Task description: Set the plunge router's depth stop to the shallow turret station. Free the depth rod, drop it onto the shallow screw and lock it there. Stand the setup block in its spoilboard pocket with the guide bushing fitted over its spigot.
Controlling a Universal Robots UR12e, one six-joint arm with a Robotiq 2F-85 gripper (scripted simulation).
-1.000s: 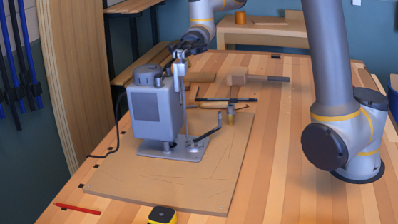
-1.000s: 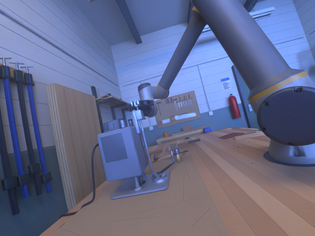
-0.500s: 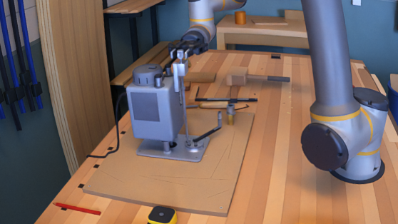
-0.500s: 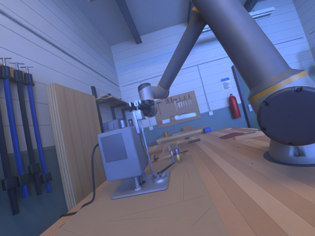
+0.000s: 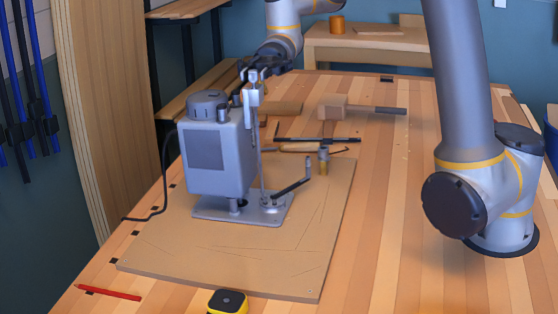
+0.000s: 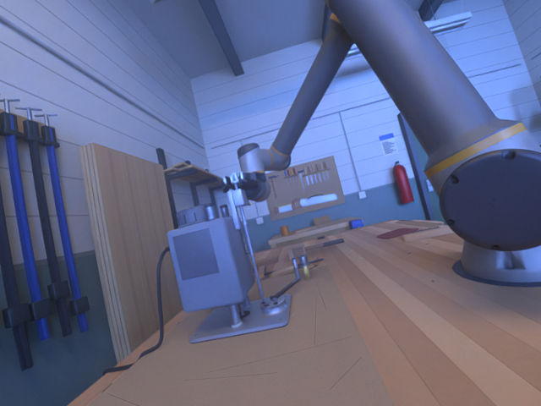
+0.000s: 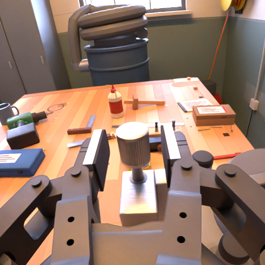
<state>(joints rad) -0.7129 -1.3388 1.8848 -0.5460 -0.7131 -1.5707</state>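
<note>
The knurled lock knob (image 7: 133, 147) of the depth rod clamp stands between my fingers, clear of both pads. My gripper (image 7: 134, 150) (image 5: 253, 75) (image 6: 234, 179) is open and holds nothing. The knob sits on a silver clamp block (image 7: 138, 197) at the top of the depth rod (image 5: 258, 150) (image 6: 253, 258), which runs down the side of the grey plunge router (image 5: 216, 145) (image 6: 209, 262) to the turret (image 5: 272, 201) (image 6: 272, 302) on the base plate. A dark lever (image 5: 292, 186) sticks out from the turret. The setup block with its brass bushing (image 5: 323, 160) (image 6: 302, 267) stands on the far part of the spoilboard.
The spoilboard (image 5: 240, 235) lies on the workbench under the router. Behind it lie a wooden mallet (image 5: 345, 109), a bar and a chisel. The robot's base (image 5: 495, 200) stands on the right. A red pencil (image 5: 107, 292) and yellow tape measure (image 5: 228, 301) lie at the near edge.
</note>
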